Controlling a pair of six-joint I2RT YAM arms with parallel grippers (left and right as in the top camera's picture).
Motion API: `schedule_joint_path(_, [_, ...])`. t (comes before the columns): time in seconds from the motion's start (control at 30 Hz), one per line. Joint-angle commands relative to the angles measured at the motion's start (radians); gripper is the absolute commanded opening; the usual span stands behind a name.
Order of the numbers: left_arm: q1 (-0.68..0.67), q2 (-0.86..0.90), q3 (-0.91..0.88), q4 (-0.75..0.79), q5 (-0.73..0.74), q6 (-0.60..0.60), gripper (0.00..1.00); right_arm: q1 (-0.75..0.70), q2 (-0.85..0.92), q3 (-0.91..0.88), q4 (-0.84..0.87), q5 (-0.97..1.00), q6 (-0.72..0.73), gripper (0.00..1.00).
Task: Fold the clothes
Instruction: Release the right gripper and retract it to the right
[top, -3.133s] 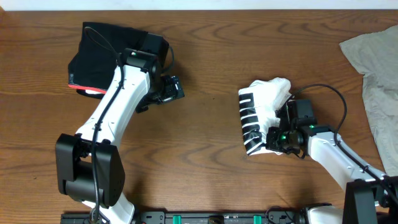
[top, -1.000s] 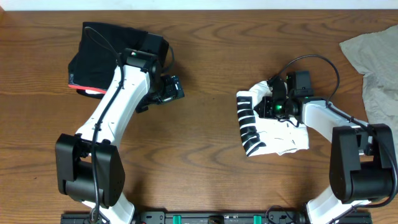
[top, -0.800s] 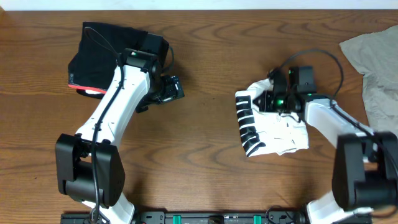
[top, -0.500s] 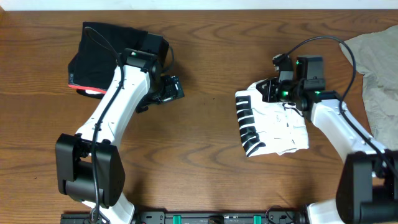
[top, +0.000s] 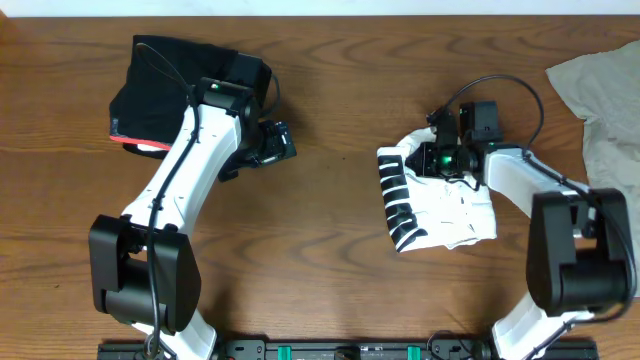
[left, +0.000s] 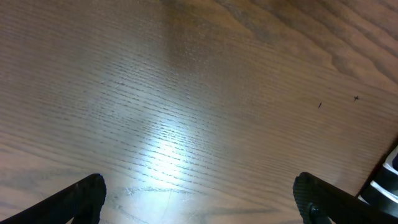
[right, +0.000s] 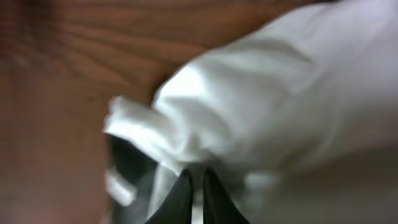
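Note:
The white T-shirt (top: 445, 210) with black striped print lies bunched at centre right. My right gripper (top: 437, 160) sits at its upper edge. In the right wrist view the fingers (right: 198, 177) are pressed nearly together on a fold of the white fabric (right: 280, 93). The black red-edged garment (top: 160, 80) lies folded at the upper left. The grey-beige garment (top: 600, 90) lies crumpled at the right edge. My left gripper (top: 278, 143) is open and empty just right of the black garment. In the left wrist view it (left: 199, 193) hovers over bare wood.
The wooden table (top: 330, 260) carries everything. The left arm (top: 190, 170) slants from the front edge up to the black garment. Black arm bases stand at the front edge.
The right gripper left the shirt's lower right side and went to its top edge, and the shirt spread flatter. The gripper then rose briefly and came back down. The left arm has not moved.

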Motion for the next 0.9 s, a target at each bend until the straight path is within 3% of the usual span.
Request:
schedule_joint_path(0.0, [0.001,-0.005,-0.008,-0.005,-0.011,-0.001,0.98,-0.045,-0.175,0.087,-0.094,-0.005,-0.014,0.07])
schedule_joint_path(0.17, [0.001,-0.005,-0.008,-0.002,-0.012,-0.001,0.98,-0.121,-0.376,0.103,-0.335,0.129,-0.014,0.06])
schedule_joint_path(0.4, [0.001,-0.005,-0.008,-0.002,-0.012,-0.001,0.98,-0.176,-0.428,0.063,-0.564,0.139,-0.068,0.02])
schedule_joint_path(0.57, [0.001,-0.005,-0.008,-0.002,-0.012,-0.001,0.98,-0.17,-0.426,-0.094,-0.506,0.147,-0.066,0.02])
schedule_joint_path(0.77, [0.001,-0.005,-0.008,-0.002,-0.012,-0.001,0.98,-0.171,-0.426,-0.346,-0.294,0.366,0.061,0.04])
schedule_joint_path(0.87, [0.001,-0.005,-0.008,-0.002,-0.012,-0.001,0.98,-0.171,-0.426,-0.4,-0.214,0.347,0.063,0.05])
